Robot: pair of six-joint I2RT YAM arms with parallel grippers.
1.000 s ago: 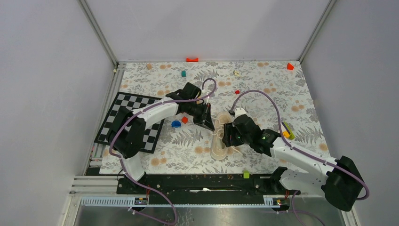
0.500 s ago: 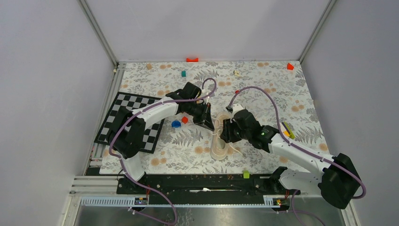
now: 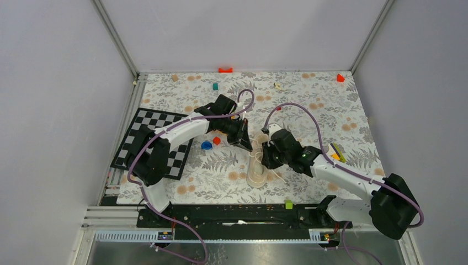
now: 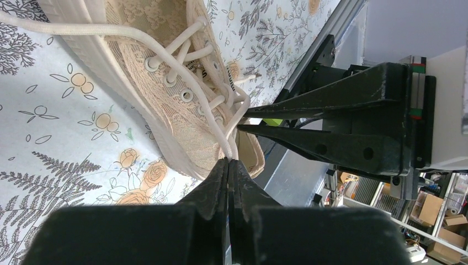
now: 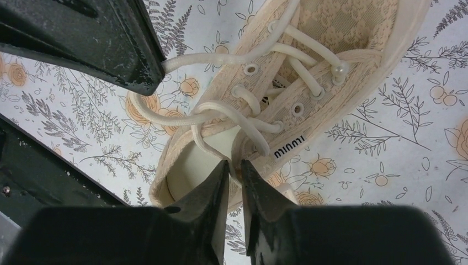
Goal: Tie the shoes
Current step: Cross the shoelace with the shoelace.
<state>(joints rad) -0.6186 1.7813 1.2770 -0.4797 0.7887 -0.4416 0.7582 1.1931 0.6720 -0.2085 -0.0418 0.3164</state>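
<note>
Sneaker (image 3: pixel 256 165) mid-tie: left hand (image 4: pixel 228 161) pinches one lace (image 4: pixel 226 146); right hand (image 5: pixel 234 165) slit-narrow round another, grip unclear; clamp fully before pulling.

The shoe (image 3: pixel 256 165) is a single cream-beige low-top with a lace-patterned fabric upper, a pale ribbed sole and pale round eyelets. It stands upright on its sole on the desk (image 3: pixel 309 105), well to the right of the checkered board (image 3: pixel 149 118) and about level with that board's near half. Its open heel end points toward the near edge and its toe away. The pale insole shows through the opening, and small dark lettering sits on the tongue beside it. The cream laces (image 5: pixel 298 55) are threaded but untied. One strand runs slack to the closed left claw (image 4: pixel 228 161); another dips between the narrowly parted fingers of the right claw (image 5: pixel 234 164).
</note>
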